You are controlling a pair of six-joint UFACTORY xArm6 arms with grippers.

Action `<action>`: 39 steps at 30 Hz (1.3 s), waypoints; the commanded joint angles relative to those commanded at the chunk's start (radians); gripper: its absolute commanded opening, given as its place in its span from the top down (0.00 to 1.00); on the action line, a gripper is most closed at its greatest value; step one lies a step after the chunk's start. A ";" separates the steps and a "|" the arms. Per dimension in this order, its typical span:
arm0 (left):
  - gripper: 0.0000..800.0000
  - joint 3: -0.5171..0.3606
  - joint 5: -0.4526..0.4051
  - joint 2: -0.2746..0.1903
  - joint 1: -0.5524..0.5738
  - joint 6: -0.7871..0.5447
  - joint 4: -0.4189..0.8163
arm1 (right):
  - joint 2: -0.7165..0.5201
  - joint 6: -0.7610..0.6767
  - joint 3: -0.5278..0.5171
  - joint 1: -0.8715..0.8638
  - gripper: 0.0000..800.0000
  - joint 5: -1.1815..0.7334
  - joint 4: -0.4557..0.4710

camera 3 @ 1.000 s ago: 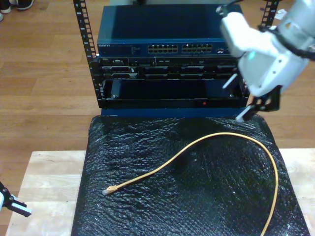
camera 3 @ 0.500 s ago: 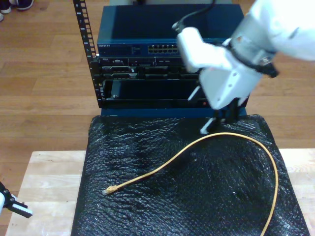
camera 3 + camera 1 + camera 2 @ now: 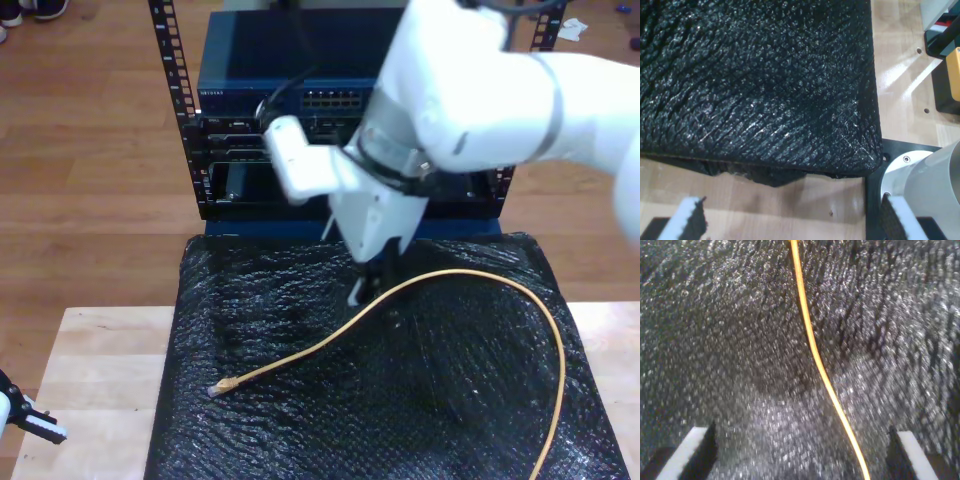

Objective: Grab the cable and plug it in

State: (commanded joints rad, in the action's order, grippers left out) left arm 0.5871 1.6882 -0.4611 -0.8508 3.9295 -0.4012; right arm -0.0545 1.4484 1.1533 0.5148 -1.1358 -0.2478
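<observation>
My first gripper (image 3: 790, 225) sits w/ jaws open over the counter (image 3: 790, 200) at the black mat's (image 3: 300, 420) corner, my second gripper (image 3: 800, 460) open-jawed just above the yellow cable (image 3: 330, 345) mid-mat, network switch (image 3: 290, 70) beyond

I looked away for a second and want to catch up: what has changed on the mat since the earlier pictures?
My second gripper swept from the exterior view's right toward the middle and came down over the cable, jaws open with the cable between them, not yet gripped. The cable, its plug, the black mat and my first gripper at the exterior view's lower left stayed put.
</observation>
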 joint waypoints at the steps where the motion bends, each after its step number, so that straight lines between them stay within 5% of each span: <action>1: 0.00 0.000 0.000 0.000 0.000 0.000 0.000 | 0.005 -0.006 0.000 0.008 0.00 0.005 0.002; 19: 0.00 0.000 0.002 0.000 0.000 0.000 0.000 | 0.084 -0.229 -0.012 0.209 0.01 0.098 0.147; 39: 0.00 0.000 0.003 0.000 0.000 -0.002 0.000 | 0.178 -0.287 -0.025 0.311 0.03 0.193 0.157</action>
State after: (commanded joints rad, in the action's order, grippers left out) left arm 0.5871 1.6912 -0.4611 -0.8508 3.9279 -0.4012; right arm 0.1235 1.1615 1.1287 0.8263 -0.9425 -0.0913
